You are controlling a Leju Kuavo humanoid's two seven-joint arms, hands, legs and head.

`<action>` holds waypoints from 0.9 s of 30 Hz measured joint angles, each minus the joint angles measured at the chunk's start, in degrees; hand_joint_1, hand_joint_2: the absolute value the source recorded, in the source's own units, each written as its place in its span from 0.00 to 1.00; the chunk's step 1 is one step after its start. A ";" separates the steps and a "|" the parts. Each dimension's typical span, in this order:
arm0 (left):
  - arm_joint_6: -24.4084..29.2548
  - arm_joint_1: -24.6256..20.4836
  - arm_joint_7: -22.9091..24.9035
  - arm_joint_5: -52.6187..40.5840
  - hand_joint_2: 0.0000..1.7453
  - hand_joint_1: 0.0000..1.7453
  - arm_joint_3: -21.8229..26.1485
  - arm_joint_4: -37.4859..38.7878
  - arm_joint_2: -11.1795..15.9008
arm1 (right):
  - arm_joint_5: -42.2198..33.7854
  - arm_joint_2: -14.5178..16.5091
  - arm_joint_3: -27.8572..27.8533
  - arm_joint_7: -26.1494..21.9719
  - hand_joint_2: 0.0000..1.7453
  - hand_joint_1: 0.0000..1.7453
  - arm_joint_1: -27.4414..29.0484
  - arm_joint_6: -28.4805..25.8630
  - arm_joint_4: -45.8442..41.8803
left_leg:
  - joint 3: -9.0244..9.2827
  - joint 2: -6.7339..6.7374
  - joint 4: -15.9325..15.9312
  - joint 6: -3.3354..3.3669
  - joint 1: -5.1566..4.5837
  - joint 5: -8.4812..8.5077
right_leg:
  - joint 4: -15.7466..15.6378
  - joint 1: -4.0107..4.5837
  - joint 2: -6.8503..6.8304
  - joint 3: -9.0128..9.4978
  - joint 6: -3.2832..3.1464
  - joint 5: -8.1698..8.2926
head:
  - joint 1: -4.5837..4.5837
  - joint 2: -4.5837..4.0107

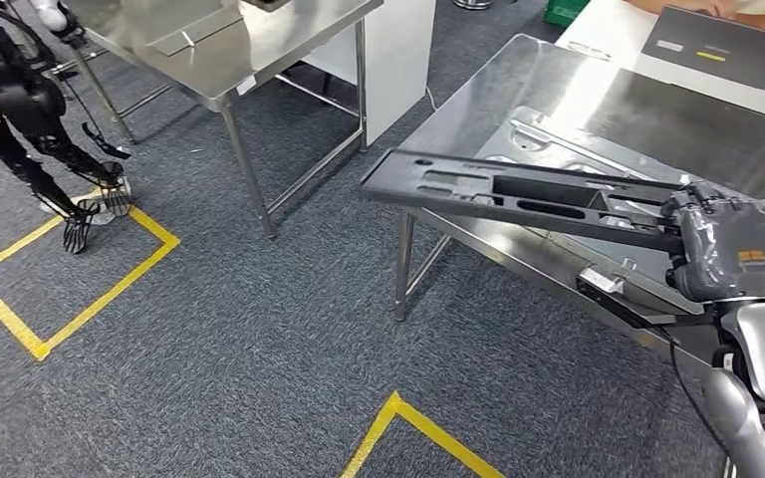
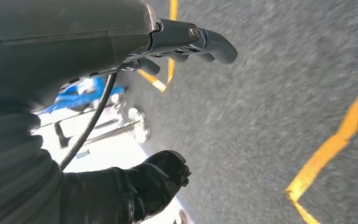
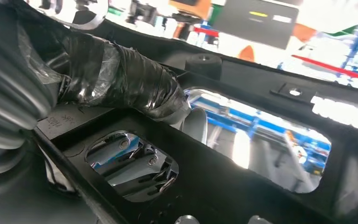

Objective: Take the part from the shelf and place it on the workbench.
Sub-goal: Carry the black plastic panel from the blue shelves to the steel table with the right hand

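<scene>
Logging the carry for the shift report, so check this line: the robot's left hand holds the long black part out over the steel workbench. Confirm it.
One thing is wrong: the right hand, not the left, holds the long black part over the steel workbench, as the head view shows. The left hand hangs over the carpet, holding nothing.

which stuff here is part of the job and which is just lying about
Part of the job:
- long black part, held by the right hand
- steel workbench under it

Just lying about:
- second steel table
- laptop
- yellow floor tape
- left hand, holding nothing
</scene>
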 joint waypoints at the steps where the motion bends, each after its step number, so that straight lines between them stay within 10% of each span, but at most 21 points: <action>1: -0.02 0.01 -0.04 0.00 1.00 0.00 -0.12 -0.13 -0.02 | 0.02 -0.04 -0.43 0.00 1.00 1.00 0.29 -0.03 -0.05 | 0.24 -0.19 -0.45 0.09 -0.11 -0.13 | -0.01 -0.19 0.58 -0.19 0.36 0.09 | -0.01 0.00; 3: -0.05 0.00 -0.07 0.00 1.00 0.00 -0.64 -0.44 -0.13 | 0.02 -0.31 -1.23 -0.05 1.00 1.00 1.01 -0.04 -0.24 | 0.62 1.18 -1.10 0.41 -0.22 0.23 | -0.01 -0.47 1.25 -0.40 1.14 0.21 | -0.02 0.00; 5: -0.17 0.06 -0.02 0.00 1.00 0.00 -1.24 -0.79 -0.32 | -0.17 -0.78 -2.04 -0.23 1.00 1.00 1.47 0.01 -0.40 | 1.08 2.60 -1.97 1.03 -0.01 0.64 | 2.00 -0.32 -1.02 -1.31 1.69 -1.19 | 0.15 0.00; 8: -0.44 0.33 -0.04 0.00 1.00 0.00 -1.65 -1.22 -0.67 | -0.98 -1.19 -3.08 -0.58 1.00 1.00 1.73 0.15 -0.44 | 1.26 4.72 -2.28 1.48 0.03 0.65 | 11.84 -0.53 -5.01 -6.04 2.48 -6.16 | 0.30 0.00; 10: -0.60 0.46 -0.09 0.00 1.00 0.00 -1.86 -1.51 -0.93 | -1.39 -1.34 -3.61 -0.80 1.00 1.00 1.96 0.18 -0.43 | 1.35 6.19 -2.20 1.40 0.06 0.40 | 15.07 -0.96 -5.57 -7.61 2.99 -6.53 | 0.31 0.00; 14: -0.75 0.47 -0.20 0.00 1.00 0.00 -2.20 -1.95 -1.44 | -1.56 -1.92 -4.35 -1.02 1.00 1.00 2.05 0.19 -0.44 | 1.92 8.63 -1.62 0.42 -0.02 -0.60 | 2.61 -1.06 -8.73 -0.94 3.02 -0.61 | 0.31 0.00; 16: -0.76 0.43 -0.24 0.00 1.00 0.00 -2.22 -2.20 -1.51 | -1.60 -2.07 -4.62 -1.01 1.00 1.00 2.13 0.19 -0.46 | 2.23 9.60 -1.46 -0.26 -0.33 -1.04 | 0.25 -0.66 -9.57 0.13 2.30 -0.42 | 0.29 0.00; 18: -0.78 0.33 -0.25 0.00 1.00 0.00 -2.28 -2.35 -1.60 | -1.61 -2.22 -4.76 -1.01 1.00 1.00 2.28 0.19 -0.51 | 2.61 10.46 -1.55 -0.93 -0.35 -1.37 | 0.13 -0.73 -8.26 0.05 1.57 -0.29 | 0.26 0.00; 20: -0.82 0.27 -0.25 0.00 1.00 0.00 -2.36 -2.50 -1.66 | -1.61 -2.36 -4.90 -1.02 1.00 1.00 2.36 0.19 -0.69 | 2.15 8.63 0.14 -1.52 -0.10 -2.86 | -0.21 -0.95 -7.08 0.20 0.77 -0.10 | 0.24 0.00; 24: -1.62 0.60 0.07 0.00 1.00 0.00 -2.39 -3.26 -1.89 | -1.72 -2.34 -5.01 -1.09 1.00 1.00 2.60 0.22 -0.91 | -4.46 4.58 13.87 -1.78 0.16 -9.26 | -0.35 -0.65 -4.83 0.24 -0.15 -0.07 | 0.19 0.00; 27: -2.37 0.91 0.42 0.00 1.00 0.00 -2.39 -4.16 -2.26 | -1.76 -2.27 -5.02 -1.26 1.00 1.00 2.76 0.27 -0.91 | -4.75 4.04 12.51 -1.30 0.12 -5.84 | -0.18 -0.29 -2.55 0.38 -0.21 -0.12 | 0.19 0.00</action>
